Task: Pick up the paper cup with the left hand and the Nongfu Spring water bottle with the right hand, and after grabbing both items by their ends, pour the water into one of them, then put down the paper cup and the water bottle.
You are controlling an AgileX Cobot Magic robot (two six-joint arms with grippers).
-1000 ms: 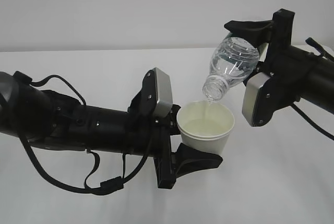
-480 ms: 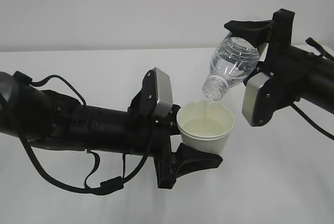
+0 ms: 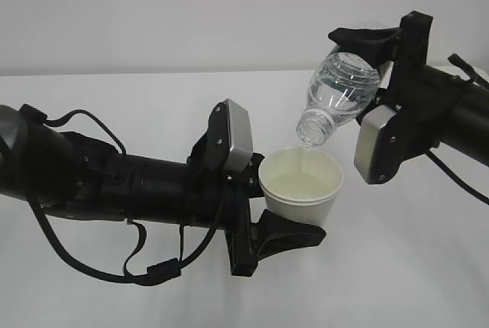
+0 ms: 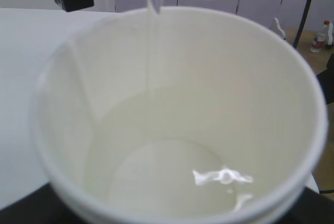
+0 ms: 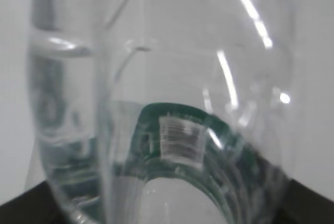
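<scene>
We have both arms raised over the white bench [image 3: 114, 297], well clear of its surface. Our left gripper [image 3: 286, 225] is clamped round the lower end of the paper cup [image 3: 300, 186], which stands upright with its mouth open to the top. Our right gripper [image 3: 374, 68] is clamped on the base end of the water bottle [image 3: 340, 91]. The bottle's long axis runs on a slant, base up and to the right, bare neck down and to the left, with the mouth just above the cup's rim on its far side and not touching it. A thin thread of water [image 4: 151, 51] falls from the neck into the cup, where a shallow pool lies. We judge the pour is under way; tilting the bottle back upright comes next, and it turns on the neck staying over the cup's opening.
</scene>
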